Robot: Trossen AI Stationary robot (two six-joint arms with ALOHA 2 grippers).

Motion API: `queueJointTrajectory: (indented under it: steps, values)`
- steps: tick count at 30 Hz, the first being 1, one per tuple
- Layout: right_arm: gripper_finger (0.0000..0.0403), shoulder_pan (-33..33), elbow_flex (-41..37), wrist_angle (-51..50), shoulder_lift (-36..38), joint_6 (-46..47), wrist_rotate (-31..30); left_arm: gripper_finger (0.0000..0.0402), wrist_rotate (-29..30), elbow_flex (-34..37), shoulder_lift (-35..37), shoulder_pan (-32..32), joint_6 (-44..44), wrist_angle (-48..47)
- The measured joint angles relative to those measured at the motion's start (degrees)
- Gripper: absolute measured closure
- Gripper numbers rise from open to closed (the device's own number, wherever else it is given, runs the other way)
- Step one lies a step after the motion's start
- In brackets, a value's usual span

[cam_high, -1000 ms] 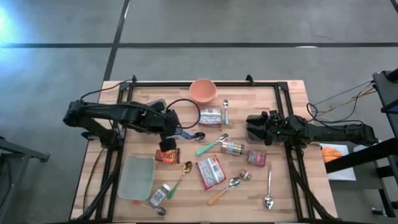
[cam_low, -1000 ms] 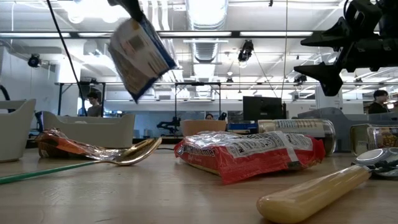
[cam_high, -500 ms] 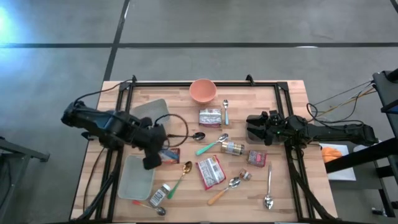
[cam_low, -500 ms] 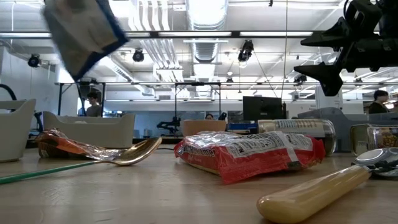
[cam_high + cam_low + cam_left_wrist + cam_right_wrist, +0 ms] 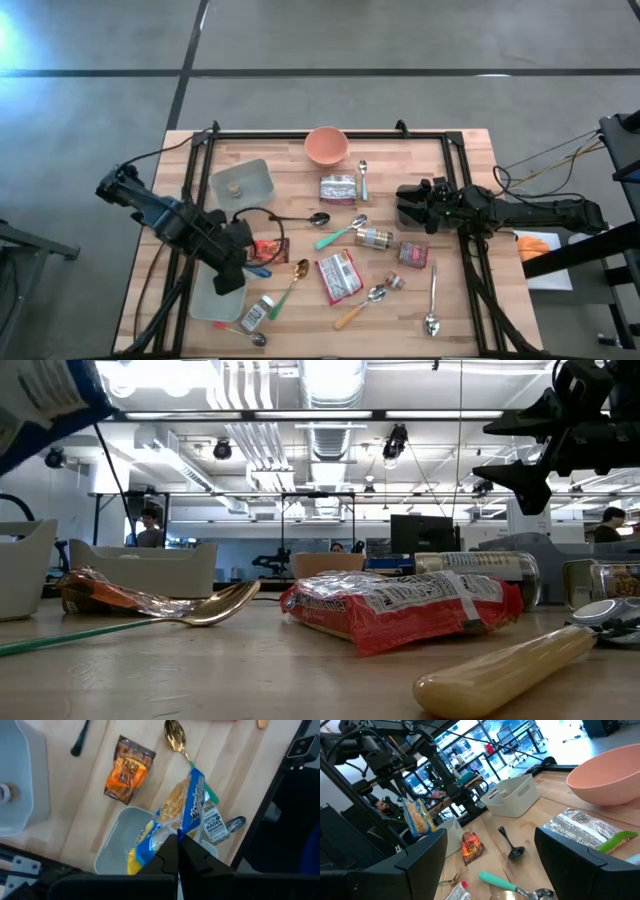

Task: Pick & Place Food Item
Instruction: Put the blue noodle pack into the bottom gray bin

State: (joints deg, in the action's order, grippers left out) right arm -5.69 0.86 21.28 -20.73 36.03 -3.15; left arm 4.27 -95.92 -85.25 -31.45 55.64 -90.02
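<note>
snack bag held over the grey bin

the left tool (image 5: 177, 840) was clamped shut on a blue and yellow snack bag (image 5: 176, 812), holding it in the air just above the grey bin (image 5: 117, 845) at the desk's (image 5: 460, 300) front left. an orange packet (image 5: 127, 768) lay on the desk just beside that bin, toward the pink bowl (image 5: 326, 145), and a gold spoon (image 5: 175, 735) lay near the bin's right side. the right tool (image 5: 408, 205) hung well apart from the bin, to its right, with its fingers spread and nothing between them.

Bright ceiling strip lights (image 5: 330, 380) glare; near foreground blurred.
</note>
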Motion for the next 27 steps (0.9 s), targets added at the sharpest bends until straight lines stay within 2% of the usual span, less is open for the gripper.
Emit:
queueJointTrajectory:
  steps: [9,17,27]
  values:
    - [0.0106,0.02,-0.01,0.0,0.0,0.27,0.01,0.0401,-7.66,8.97,0.0,-0.49,1.73,-0.04]
    - [0.0106,0.04,0.0,0.0,0.0,0.44,0.05,0.0401,-10.48,16.31,0.04,-0.49,1.74,0.0]
    - [0.0106,0.04,0.0,0.0,0.0,0.44,0.04,0.0401,-11.14,22.55,0.07,0.26,0.32,-0.02]
